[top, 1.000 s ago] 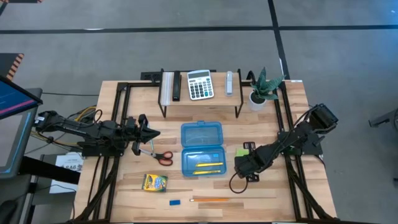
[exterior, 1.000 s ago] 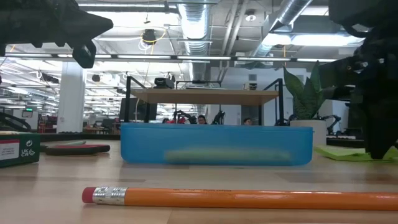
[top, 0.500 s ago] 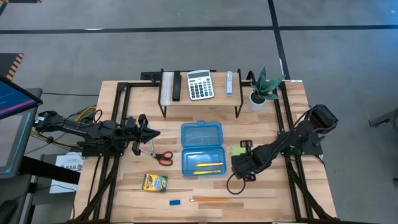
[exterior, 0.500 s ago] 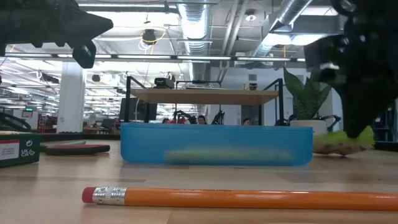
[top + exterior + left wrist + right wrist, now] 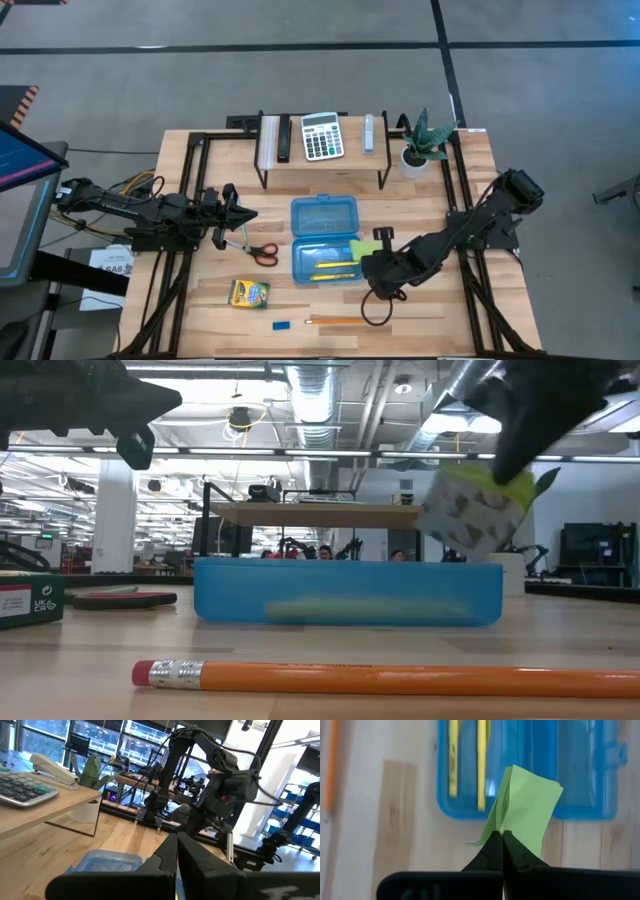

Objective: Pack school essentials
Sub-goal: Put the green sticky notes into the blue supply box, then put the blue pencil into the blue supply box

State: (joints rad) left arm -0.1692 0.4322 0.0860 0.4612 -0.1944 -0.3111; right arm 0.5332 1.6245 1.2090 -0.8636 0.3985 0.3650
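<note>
Right gripper [image 5: 501, 837] clenched on green sticky notes [image 5: 527, 807], blue case [image 5: 580, 770] just beyond fingertips. Left gripper [image 5: 176, 851] clenched empty.

text: "US" or similar, blurred | on: green box [image 5: 30, 603], low view, left edge

Right gripper [image 5: 501, 836] fingers pinched shut (raised); left gripper [image 5: 177, 851] closed, idle.
</note>
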